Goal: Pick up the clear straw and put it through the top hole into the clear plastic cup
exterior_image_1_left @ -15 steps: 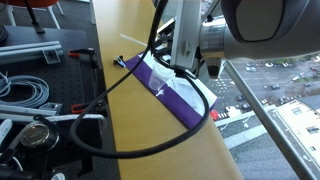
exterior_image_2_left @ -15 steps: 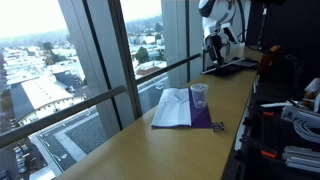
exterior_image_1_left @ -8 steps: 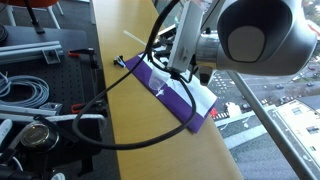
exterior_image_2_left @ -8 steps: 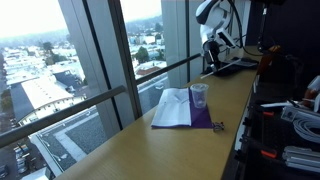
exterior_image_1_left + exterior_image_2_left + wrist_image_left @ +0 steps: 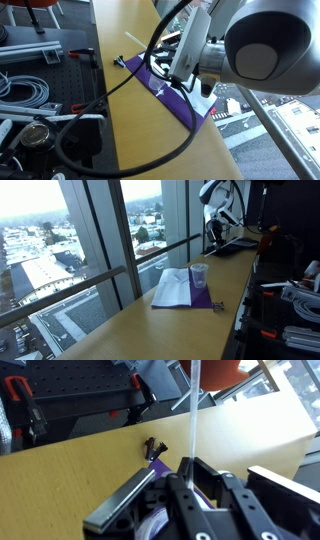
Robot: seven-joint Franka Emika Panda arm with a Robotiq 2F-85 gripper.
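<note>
In the wrist view my gripper is shut on the clear straw, a thin pale stick that runs from between the fingers up to the frame's top edge. The purple sheet lies beyond the gripper. In an exterior view the clear plastic cup with its lid stands on the purple sheet, and the gripper hangs farther back above the table. In an exterior view the cup shows under the arm, on the purple sheet.
A black binder clip lies at the sheet's corner; it also shows in both exterior views. White paper lies on the sheet. A thick black cable crosses the wooden table. A cluttered bench borders it, and windows run along the other side.
The arm has shifted slightly and looms larger over the purple sheet. The straw stays in the gripper. Cup and sheet have not moved.
</note>
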